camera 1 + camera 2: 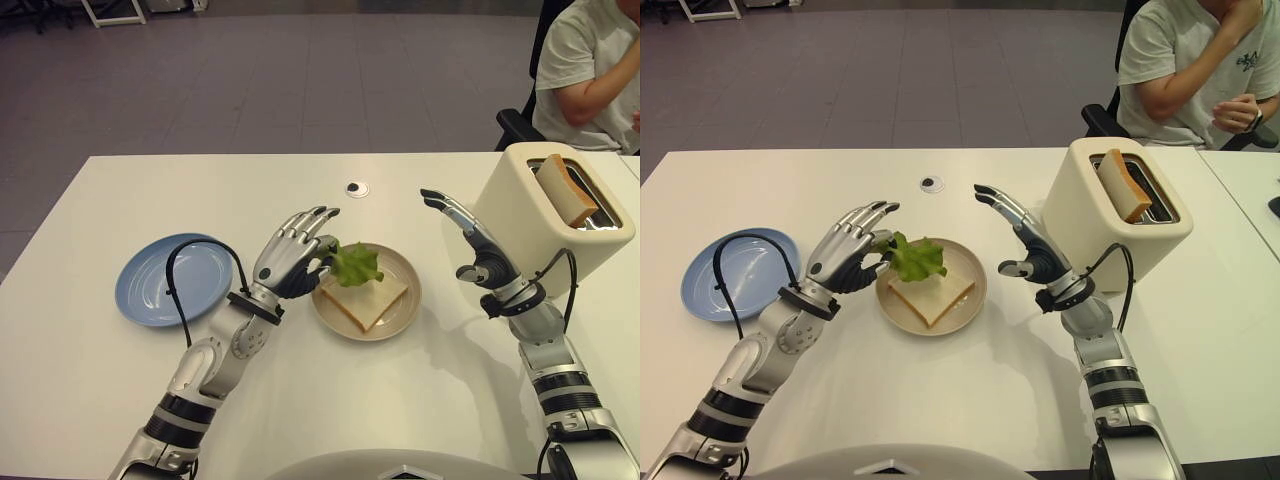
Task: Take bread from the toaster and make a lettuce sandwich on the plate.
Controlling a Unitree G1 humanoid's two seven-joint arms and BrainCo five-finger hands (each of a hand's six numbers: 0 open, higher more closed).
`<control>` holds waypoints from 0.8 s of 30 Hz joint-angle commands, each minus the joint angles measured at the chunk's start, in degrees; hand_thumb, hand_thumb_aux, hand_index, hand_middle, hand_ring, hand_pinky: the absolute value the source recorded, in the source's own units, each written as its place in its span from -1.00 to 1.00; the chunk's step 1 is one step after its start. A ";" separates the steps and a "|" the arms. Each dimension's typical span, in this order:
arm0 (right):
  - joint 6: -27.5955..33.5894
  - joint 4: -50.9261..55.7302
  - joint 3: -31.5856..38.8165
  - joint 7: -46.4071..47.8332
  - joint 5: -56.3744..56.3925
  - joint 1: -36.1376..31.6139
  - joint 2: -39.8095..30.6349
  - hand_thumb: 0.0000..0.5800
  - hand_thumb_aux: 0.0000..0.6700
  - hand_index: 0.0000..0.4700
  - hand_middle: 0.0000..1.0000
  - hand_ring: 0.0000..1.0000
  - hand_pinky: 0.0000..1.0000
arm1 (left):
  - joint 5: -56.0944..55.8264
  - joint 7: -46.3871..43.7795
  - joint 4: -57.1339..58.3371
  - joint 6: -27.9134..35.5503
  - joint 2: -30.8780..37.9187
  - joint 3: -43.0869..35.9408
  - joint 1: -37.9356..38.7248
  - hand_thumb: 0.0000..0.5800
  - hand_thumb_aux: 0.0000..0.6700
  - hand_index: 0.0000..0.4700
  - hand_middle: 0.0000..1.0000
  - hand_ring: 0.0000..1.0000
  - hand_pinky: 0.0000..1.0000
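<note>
A tan plate [398, 315] in the middle of the white table holds a slice of bread [365, 298]. A green lettuce leaf [355, 264] hangs in the air over the left side of the plate, and my left hand [293, 256] pinches its left edge between thumb and fingertips. My right hand [474, 245] stands open and upright between the plate and the cream toaster [545, 220], touching neither. A second slice of bread [566, 191] sticks up out of the toaster's slot at the right.
A blue plate [172, 279] lies to the left of my left arm, with a black cable looping over it. A small round cap [357, 188] is set in the table behind the tan plate. A seated person is at the far right corner.
</note>
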 commanded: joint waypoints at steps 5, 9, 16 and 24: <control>0.01 0.87 0.63 0.75 -0.23 -1.56 0.65 -1.00 -1.00 -1.00 -1.00 -1.00 -1.00 | 3.95 2.20 3.82 -1.63 -3.15 -4.31 0.21 1.00 1.00 1.00 -1.00 -1.00 -1.00; -0.10 1.03 0.73 1.04 -0.03 -1.73 0.71 -1.00 -1.00 -1.00 -1.00 -1.00 -1.00 | 4.39 2.95 8.25 -2.35 -4.77 -6.40 -0.54 1.00 1.00 1.00 -1.00 -1.00 -1.00; -0.43 1.38 1.23 1.72 0.16 -2.02 1.03 -1.00 -1.00 -1.00 -1.00 -1.00 -1.00 | 0.82 3.04 16.76 -4.74 -6.93 -7.94 -1.29 1.00 1.00 1.00 -1.00 -1.00 -1.00; -0.63 1.76 1.88 1.96 0.05 -2.60 1.36 -1.00 -1.00 -1.00 -1.00 -1.00 -1.00 | 0.99 2.17 15.27 -3.73 -6.29 -7.77 0.38 -1.00 -1.00 -1.00 -1.00 -1.00 -1.00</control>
